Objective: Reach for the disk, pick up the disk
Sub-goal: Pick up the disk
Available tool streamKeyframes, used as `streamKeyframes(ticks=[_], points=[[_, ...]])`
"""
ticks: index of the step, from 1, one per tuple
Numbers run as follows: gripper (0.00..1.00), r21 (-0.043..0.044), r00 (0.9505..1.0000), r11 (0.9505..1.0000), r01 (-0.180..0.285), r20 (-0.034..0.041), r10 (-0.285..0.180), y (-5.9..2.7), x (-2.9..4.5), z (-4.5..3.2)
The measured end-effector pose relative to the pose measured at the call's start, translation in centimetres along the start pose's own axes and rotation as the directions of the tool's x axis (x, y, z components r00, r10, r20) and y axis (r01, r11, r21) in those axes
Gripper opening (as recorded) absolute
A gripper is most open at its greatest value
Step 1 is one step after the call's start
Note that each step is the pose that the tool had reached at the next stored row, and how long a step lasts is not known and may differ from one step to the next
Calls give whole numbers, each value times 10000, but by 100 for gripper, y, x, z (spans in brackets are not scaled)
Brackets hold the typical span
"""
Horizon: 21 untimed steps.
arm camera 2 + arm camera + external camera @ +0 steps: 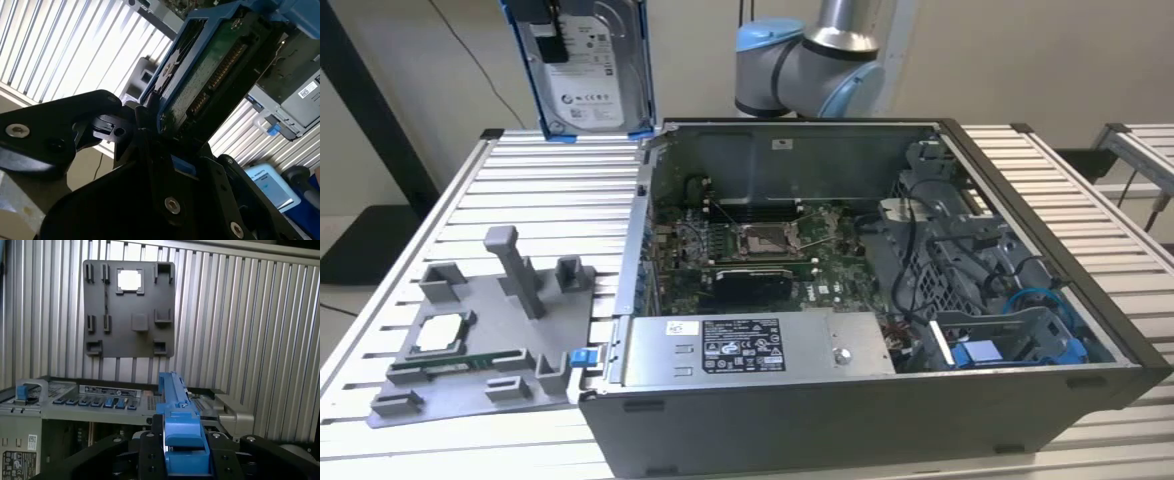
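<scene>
The disk (591,72) is up in the air, standing on edge over the far end of the desk (507,200) at the exterior view's left. Silver body, white label facing out, bright blue frame clipped around it, green circuit board on the back.

up beside the far corner of the computer case (854,260), the disk (594,80) runs off the exterior view's upper edge, so its top end is cut off. the arm (807,65) behind the case is cut off there too, and the case wall hides its base. in the first wrist view the disk's near end is hidden between the fingers (150,452).
</scene>
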<state>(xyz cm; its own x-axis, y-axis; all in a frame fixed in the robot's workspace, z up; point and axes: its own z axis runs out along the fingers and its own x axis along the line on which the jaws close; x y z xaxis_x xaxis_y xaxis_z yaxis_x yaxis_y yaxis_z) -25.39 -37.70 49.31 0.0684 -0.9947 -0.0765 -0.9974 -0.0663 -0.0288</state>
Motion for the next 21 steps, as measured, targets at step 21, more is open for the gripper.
streamKeyframes(ticks=[21], points=[[0, -1, 10000, 10000, 0, 0, 0, -547, 37, 13]])
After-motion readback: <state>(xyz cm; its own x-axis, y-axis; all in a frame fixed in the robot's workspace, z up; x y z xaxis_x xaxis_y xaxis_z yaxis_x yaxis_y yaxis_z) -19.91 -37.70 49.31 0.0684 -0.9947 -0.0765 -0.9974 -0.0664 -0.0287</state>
